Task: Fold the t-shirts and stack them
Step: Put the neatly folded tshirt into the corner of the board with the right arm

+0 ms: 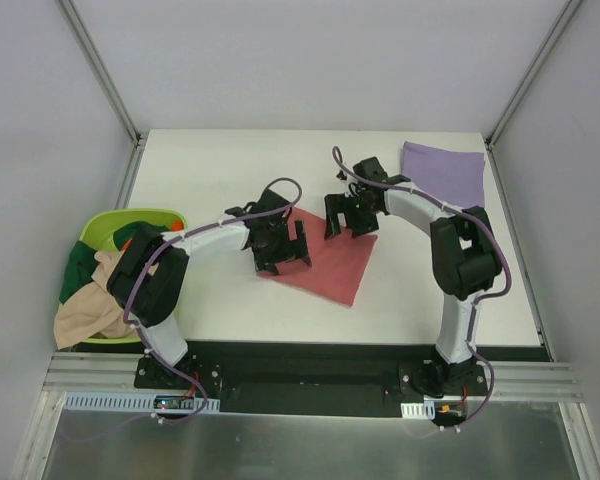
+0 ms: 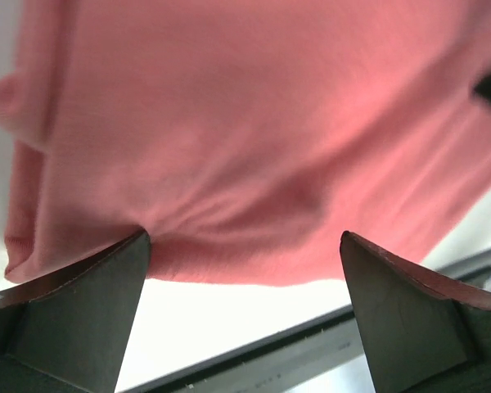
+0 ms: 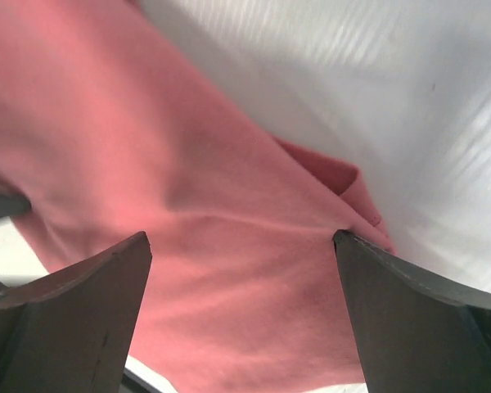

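Left tool (image 1: 284, 260) and right tool (image 1: 348, 228) gape over shirt (image 1: 332, 268).

White table (image 1: 230, 170); lime-green bin (image 1: 160, 214) beside left edge; aluminium rail (image 1: 90, 372) along near side

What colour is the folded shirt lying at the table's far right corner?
Lavender; the folded cloth shirt shows best in the top external view.

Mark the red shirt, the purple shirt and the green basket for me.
red shirt (image 1: 330, 265): top view, middle of the spread cloth.
purple shirt (image 1: 445, 172): top view, centre of the cloth.
green basket (image 1: 150, 214): top view, its far rim.
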Robot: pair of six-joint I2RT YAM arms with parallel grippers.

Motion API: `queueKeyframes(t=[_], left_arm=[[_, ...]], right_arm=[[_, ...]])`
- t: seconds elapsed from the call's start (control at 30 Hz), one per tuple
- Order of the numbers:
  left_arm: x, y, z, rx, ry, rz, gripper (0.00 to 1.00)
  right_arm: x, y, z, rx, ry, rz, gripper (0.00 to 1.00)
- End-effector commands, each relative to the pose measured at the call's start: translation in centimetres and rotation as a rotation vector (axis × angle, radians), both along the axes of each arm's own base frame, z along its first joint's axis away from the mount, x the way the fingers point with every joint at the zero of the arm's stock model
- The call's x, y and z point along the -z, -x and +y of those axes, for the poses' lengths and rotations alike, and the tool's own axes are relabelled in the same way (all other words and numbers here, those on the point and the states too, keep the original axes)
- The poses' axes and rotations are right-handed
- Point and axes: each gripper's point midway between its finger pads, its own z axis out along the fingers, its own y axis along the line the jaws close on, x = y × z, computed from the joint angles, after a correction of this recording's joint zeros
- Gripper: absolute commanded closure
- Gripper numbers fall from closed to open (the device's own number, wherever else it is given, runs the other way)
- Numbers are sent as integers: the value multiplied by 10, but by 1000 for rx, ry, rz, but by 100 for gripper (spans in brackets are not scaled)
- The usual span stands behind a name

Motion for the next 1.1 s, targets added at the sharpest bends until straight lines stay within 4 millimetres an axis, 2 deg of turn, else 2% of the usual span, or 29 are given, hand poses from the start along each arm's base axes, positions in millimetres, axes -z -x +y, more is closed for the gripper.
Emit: queueKeyframes(t=[0.0, 0.1, 0.17, 0.2, 0.3, 0.37, 0.4, 0.5, 0.6, 0.67, 0.77, 0.9, 1.07], left_arm=[[-30, 40, -27, 46, 80, 2, 1], [-47, 48, -34, 73, 116, -31, 1], [-63, 44, -32, 79, 128, -88, 1], [-70, 40, -30, 86, 125, -130, 1], [-91, 20, -25, 93, 111, -238, 1], [-95, 2, -23, 95, 97, -272, 1], [-98, -9, -24, 95, 96, -288, 1], [-100, -40, -28, 102, 102, -299, 1], [-90, -68, -28, 99, 92, -296, 1], [-74, -85, -20, 82, 56, -283, 1], [-48, -96, -16, 78, 75, -215, 1], [-21, -101, -14, 83, 45, -183, 1], [8, -97, 11, 12, -17, -120, 1]], right_arm=[[-24, -33, 2, -52, 36, -88, 4], [-55, -46, -2, -41, 60, -169, 4], [-90, -48, -13, -7, 87, -253, 4], [-108, -45, -20, 17, 97, -301, 4], [-143, -31, -53, 157, 139, -434, 4], [-154, -19, -76, 288, 139, -487, 4], [-152, -11, -85, 341, 118, -487, 4], [-126, 11, -102, 461, 32, -396, 4], [-100, 38, -88, 446, -73, -241, 4], [-84, 50, -76, 423, -126, -166, 4], [-62, 56, -62, 412, -181, -84, 4], [-32, 59, -55, 431, -180, 22, 4], [-12, 63, -48, 441, -164, 82, 1]])
